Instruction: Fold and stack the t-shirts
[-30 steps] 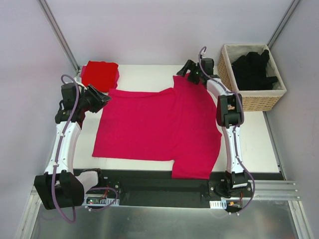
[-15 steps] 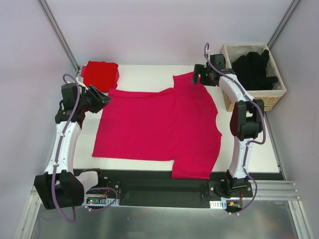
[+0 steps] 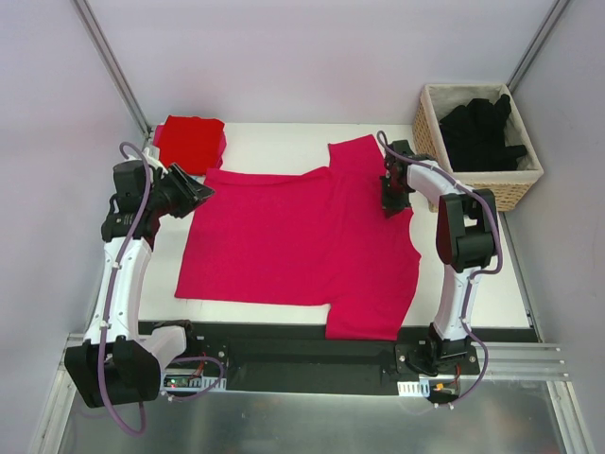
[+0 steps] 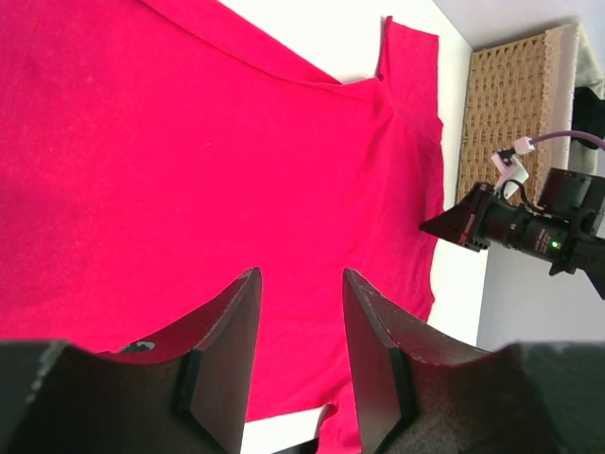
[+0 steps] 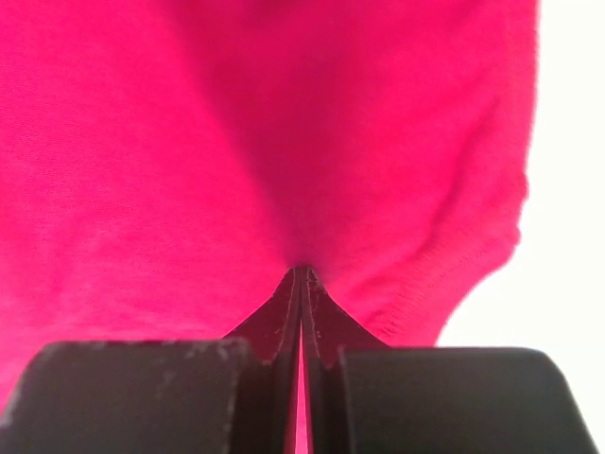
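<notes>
A magenta-pink t-shirt lies spread flat on a white table, reaching its near edge. At its left side the left gripper hovers, jaws apart, holding nothing. At its right edge the right gripper is closed, pinching a pucker of the pink cloth. Farther back, a folded red t-shirt sits at the left corner; black t-shirts fill a wicker basket at far right

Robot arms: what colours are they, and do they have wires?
The left arm and right arm are white tubes with chunky black joints. A thin purple cable loops along each. Their fingers are black wedges.
</notes>
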{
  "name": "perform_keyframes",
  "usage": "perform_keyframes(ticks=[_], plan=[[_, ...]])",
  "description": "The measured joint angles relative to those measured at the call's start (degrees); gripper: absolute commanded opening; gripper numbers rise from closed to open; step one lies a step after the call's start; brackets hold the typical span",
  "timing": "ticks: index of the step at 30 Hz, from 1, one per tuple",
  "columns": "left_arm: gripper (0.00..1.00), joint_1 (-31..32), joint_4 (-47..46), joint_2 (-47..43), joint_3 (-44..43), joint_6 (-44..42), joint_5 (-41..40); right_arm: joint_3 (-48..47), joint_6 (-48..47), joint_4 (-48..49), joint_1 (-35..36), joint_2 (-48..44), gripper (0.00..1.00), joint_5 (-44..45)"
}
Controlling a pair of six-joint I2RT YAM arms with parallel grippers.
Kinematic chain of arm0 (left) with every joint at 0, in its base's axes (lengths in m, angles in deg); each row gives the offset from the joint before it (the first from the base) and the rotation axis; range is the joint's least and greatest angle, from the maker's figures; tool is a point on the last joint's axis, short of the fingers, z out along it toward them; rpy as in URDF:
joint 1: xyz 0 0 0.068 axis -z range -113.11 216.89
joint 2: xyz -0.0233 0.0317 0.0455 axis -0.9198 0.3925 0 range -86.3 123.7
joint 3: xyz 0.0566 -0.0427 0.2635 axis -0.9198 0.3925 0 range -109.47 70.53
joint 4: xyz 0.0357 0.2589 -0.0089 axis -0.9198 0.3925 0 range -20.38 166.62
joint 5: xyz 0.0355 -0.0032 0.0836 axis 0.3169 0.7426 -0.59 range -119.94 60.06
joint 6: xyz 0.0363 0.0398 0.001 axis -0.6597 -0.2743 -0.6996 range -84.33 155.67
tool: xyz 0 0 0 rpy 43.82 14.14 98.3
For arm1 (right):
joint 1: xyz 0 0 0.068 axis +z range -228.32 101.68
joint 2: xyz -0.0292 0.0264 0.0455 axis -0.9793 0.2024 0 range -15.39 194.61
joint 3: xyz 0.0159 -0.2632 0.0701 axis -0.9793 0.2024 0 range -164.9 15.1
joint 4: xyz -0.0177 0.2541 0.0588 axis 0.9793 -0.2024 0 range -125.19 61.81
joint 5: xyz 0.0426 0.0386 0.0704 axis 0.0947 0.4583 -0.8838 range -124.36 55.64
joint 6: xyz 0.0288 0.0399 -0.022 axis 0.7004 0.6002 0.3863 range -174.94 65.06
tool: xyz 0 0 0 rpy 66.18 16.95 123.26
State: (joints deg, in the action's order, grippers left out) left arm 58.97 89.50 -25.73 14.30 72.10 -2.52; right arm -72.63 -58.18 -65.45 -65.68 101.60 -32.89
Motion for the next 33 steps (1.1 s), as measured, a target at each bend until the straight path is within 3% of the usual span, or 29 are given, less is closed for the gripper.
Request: perform_keyframes(ticks=[10, 24, 33], plan=[[0.4, 0.0, 2.1, -2.9, 0.0, -1.5, 0.6, -0.3, 0.0, -4.7, 1.0, 1.6, 0.01, 6.3], [0.4, 0.0, 6.3, -3.2, -3.4, -2.6, 0.4, -23.5, -0.9, -16.7, 0.1, 15.6, 0.01, 13.2], [0.42, 0.0, 8.1, -4.1, -4.4, -2.8, -1.2, -26.7, -1.3, -20.0, -4.8, 17.0, 0.01, 14.5]])
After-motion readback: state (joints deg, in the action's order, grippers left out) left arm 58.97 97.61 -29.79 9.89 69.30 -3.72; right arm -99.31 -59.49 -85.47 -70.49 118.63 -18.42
